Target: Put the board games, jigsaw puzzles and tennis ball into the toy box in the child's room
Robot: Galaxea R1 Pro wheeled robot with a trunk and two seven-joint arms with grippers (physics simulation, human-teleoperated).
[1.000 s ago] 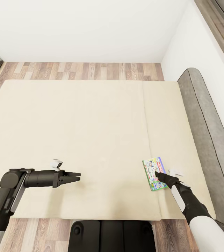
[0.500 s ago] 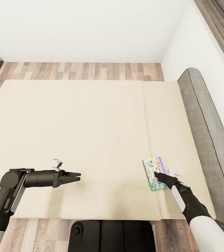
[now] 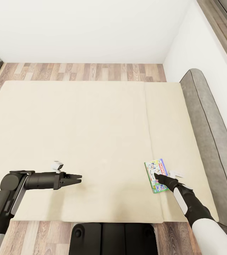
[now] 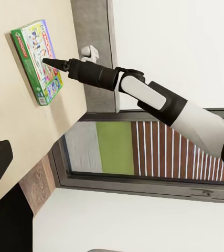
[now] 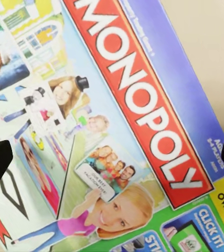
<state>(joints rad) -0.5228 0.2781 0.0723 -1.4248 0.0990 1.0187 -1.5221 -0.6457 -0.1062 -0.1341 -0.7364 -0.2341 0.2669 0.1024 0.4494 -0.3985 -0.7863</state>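
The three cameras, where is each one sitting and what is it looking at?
Head view: up on the robot's head, looking down at the bed; both arms show, left pincer and right pincer.
Left wrist view: on the left arm, looking across at the right arm.
Right wrist view: on the right arm, close above the Monopoly box.
All three share that box.

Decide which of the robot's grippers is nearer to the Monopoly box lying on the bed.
Right. The right gripper is directly over the Monopoly box, fingertips at its cover. The left gripper hovers over bare mattress, far off to the box's left.
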